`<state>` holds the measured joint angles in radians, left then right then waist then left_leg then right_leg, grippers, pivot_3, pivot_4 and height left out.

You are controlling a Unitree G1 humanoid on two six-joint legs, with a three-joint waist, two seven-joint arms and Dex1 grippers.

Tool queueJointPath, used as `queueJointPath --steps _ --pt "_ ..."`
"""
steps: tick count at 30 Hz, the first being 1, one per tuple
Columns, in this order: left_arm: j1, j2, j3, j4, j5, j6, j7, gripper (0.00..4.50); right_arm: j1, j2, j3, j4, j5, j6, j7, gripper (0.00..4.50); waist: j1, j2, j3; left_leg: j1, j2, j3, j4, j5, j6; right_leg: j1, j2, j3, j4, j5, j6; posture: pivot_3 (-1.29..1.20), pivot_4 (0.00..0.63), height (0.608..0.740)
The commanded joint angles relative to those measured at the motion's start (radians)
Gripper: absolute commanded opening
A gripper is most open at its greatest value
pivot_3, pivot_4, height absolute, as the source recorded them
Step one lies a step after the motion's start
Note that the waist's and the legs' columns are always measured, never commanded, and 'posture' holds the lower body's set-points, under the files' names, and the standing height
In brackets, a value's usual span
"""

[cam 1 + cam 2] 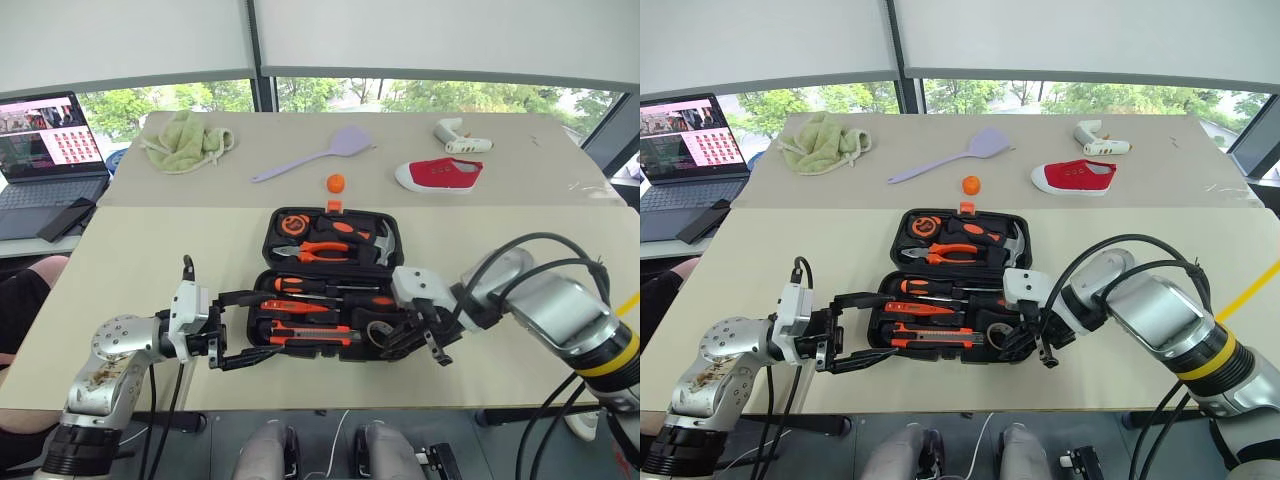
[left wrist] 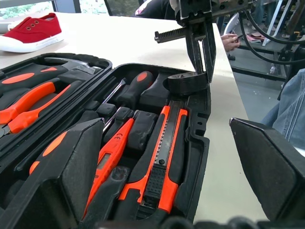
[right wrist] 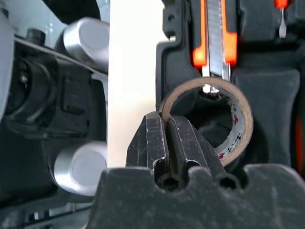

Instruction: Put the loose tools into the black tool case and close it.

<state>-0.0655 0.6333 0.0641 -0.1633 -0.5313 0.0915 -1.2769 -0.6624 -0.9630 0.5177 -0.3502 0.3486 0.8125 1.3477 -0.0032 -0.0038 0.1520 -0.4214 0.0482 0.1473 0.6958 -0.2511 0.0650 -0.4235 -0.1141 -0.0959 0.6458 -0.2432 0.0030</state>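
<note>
- Case (image 1: pixel 395 222), black, lies open on the near tabletop (image 1: pixel 150 260), lid half away from the robot, base half close to it.
- Lid half holds pliers (image 1: pixel 322 251), a hammer (image 1: pixel 385 243) and a round orange tape measure (image 1: pixel 294 224).
- Base half holds two screwdrivers (image 1: pixel 300 285) along its far side, a slim tester (image 1: pixel 292 305) under them, and a utility knife (image 1: pixel 305 338) along the near edge.
- Tape roll (image 3: pixel 238 112), dark with a brown core, sits in the right end of the base, just past the knife's tip.
- Right gripper (image 1: pixel 430 345) reaches into that right end; its jaws are pinched together on the wall of the tape roll, one finger inside the ring, one outside.
- Left gripper (image 1: pixel 235 330) hovers level at the left end of the case, pointing right; its jaws stand wide apart, holding nothing, the fingers (image 2: pixel 269 167) flanking the base's left end.
- Small orange latch (image 1: pixel 334 206) shows at the far edge of the lid.
- On the far tabletop, well apart from the case: a lilac spatula (image 1: pixel 312 157), a green cloth (image 1: pixel 185 140), an orange ball (image 1: pixel 336 183), a red shoe (image 1: pixel 440 174) and a white tool (image 1: pixel 458 137).
- A laptop (image 1: pixel 45 150) stands open at the left.
</note>
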Motion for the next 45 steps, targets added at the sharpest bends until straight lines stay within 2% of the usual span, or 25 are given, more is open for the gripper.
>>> queueJointPath --steps 1,5,14,16,18,19,24,26,29,31,33,34,35,37,38,39,45 --pt "0.001 0.005 0.008 -0.032 -0.009 -0.008 0.007 4.50 -0.009 -0.030 0.032 0.003 -0.065 -0.023 0.027 0.04 0.000 -0.001 0.000 0.000 0.000 0.000 0.000 0.000 0.000 0.000 0.000 0.000 0.000 0.000 0.000 0.00 0.150 0.740" --pt "-0.002 0.007 0.010 -0.029 -0.007 -0.008 0.010 4.50 -0.008 -0.025 0.052 0.003 -0.113 -0.031 0.024 0.04 0.002 -0.001 0.000 0.000 0.000 0.000 0.000 0.000 0.000 0.001 0.000 0.000 0.000 0.000 0.000 0.00 0.150 0.740" --pt "0.018 0.032 0.036 -0.030 -0.010 -0.006 0.020 4.50 -0.041 -0.028 0.042 0.017 -0.151 -0.089 0.104 2.95 0.005 -0.002 0.000 0.000 0.000 0.000 0.000 0.000 0.000 0.000 0.000 0.000 0.000 -0.001 0.001 0.00 0.150 0.740" --pt "0.025 0.033 0.049 -0.034 -0.017 -0.001 0.032 4.50 -0.049 -0.032 -0.008 0.011 -0.076 -0.094 0.173 3.53 0.005 -0.003 0.000 -0.001 0.000 0.000 0.000 0.000 0.000 0.000 0.000 0.000 -0.001 -0.001 0.001 0.00 0.150 0.740" --pt "0.032 0.033 0.073 -0.035 -0.032 0.011 0.052 4.50 -0.045 -0.016 -0.094 0.032 0.014 -0.087 0.202 4.33 0.004 -0.003 0.001 -0.001 0.000 0.000 0.000 0.000 0.000 0.000 0.000 0.000 -0.001 -0.001 0.001 0.00 0.150 0.740" --pt "0.035 0.030 0.087 -0.035 -0.042 0.019 0.067 4.50 -0.037 -0.011 -0.131 0.048 0.042 -0.090 0.202 4.47 0.004 -0.004 0.001 -0.001 0.000 0.000 0.000 0.000 0.000 0.000 0.000 0.000 -0.001 -0.001 0.001 0.00 0.150 0.740" --pt "0.015 0.015 0.162 0.019 -0.044 0.084 0.209 4.50 0.031 -0.016 -0.289 0.194 0.089 -0.174 0.174 4.47 0.009 -0.005 0.001 0.000 0.000 -0.001 0.000 0.000 0.001 0.001 0.000 -0.001 -0.001 0.000 0.001 0.00 0.150 0.740" --pt "-0.007 0.009 0.171 0.049 -0.021 0.111 0.272 4.50 0.057 0.012 -0.341 0.256 0.079 -0.235 0.136 3.95 0.013 -0.006 0.001 0.000 0.000 -0.001 0.001 0.000 0.001 0.002 0.000 -0.001 -0.001 0.000 0.001 0.00 0.150 0.740" --pt "-0.087 -0.015 0.157 0.139 0.052 0.164 0.420 3.77 0.098 0.096 -0.406 0.421 -0.007 -0.475 0.004 3.04 0.014 -0.006 0.001 0.000 -0.001 0.000 0.001 0.000 0.001 0.002 0.000 0.000 0.000 0.000 0.001 0.00 0.150 0.740" --pt "-0.148 -0.034 0.118 0.203 0.108 0.190 0.484 3.00 0.114 0.146 -0.404 0.537 -0.113 -0.671 -0.106 2.33 0.014 -0.006 0.001 0.001 -0.001 0.000 0.001 0.000 0.000 0.002 0.001 0.000 0.000 0.000 0.001 0.00 0.150 0.740" --pt "-0.187 -0.049 0.079 0.237 0.144 0.209 0.504 2.43 0.118 0.180 -0.391 0.615 -0.189 -0.790 -0.183 1.75 0.015 -0.006 0.001 0.000 -0.002 0.001 0.001 0.001 0.000 0.002 0.001 -0.001 0.001 0.000 0.002 0.00 0.150 0.740" --pt "-0.198 -0.053 0.057 0.244 0.157 0.217 0.501 1.96 0.117 0.195 -0.386 0.639 -0.210 -0.814 -0.206 1.32 0.014 -0.007 0.002 0.000 -0.002 0.002 0.001 0.001 0.000 0.002 0.000 0.000 0.001 0.000 0.002 0.00 0.150 0.740" --pt "-0.207 -0.056 0.038 0.248 0.169 0.215 0.495 1.74 0.118 0.207 -0.381 0.655 -0.226 -0.825 -0.222 1.07 0.013 -0.006 0.002 0.000 -0.002 0.003 0.000 0.001 0.000 0.001 0.001 0.000 0.000 0.000 0.002 0.00 0.150 0.740" --pt "-0.220 -0.063 0.003 0.245 0.174 0.234 0.472 0.94 0.123 0.226 -0.366 0.681 -0.266 -0.845 -0.257 0.27 0.009 -0.007 0.002 0.001 -0.002 0.004 0.001 0.001 -0.001 0.001 0.001 0.001 0.001 0.000 0.002 0.00 0.150 0.740" --pt "-0.225 -0.066 -0.008 0.249 0.180 0.236 0.468 0.72 0.125 0.231 -0.359 0.688 -0.284 -0.844 -0.272 0.05 0.006 -0.008 0.001 0.001 -0.001 0.004 0.001 0.002 -0.001 0.002 0.001 0.001 0.000 0.000 0.002 0.00 0.150 0.740" --pt "-0.233 -0.071 -0.024 0.260 0.194 0.226 0.465 0.32 0.132 0.242 -0.357 0.682 -0.282 -0.848 -0.272 0.01 0.004 -0.008 0.001 0.001 -0.001 0.004 0.001 0.002 -0.001 0.002 0.001 0.001 0.001 0.000 0.002 0.00 0.150 0.740" --pt "-0.256 -0.091 -0.093 0.254 0.200 0.195 0.374 0.32 0.226 0.256 -0.378 0.533 -0.208 -0.791 -0.222 0.01 0.001 -0.008 0.002 0.002 0.000 0.004 0.000 0.003 -0.003 0.001 0.002 0.001 0.002 0.000 0.002 0.00 0.150 0.740"
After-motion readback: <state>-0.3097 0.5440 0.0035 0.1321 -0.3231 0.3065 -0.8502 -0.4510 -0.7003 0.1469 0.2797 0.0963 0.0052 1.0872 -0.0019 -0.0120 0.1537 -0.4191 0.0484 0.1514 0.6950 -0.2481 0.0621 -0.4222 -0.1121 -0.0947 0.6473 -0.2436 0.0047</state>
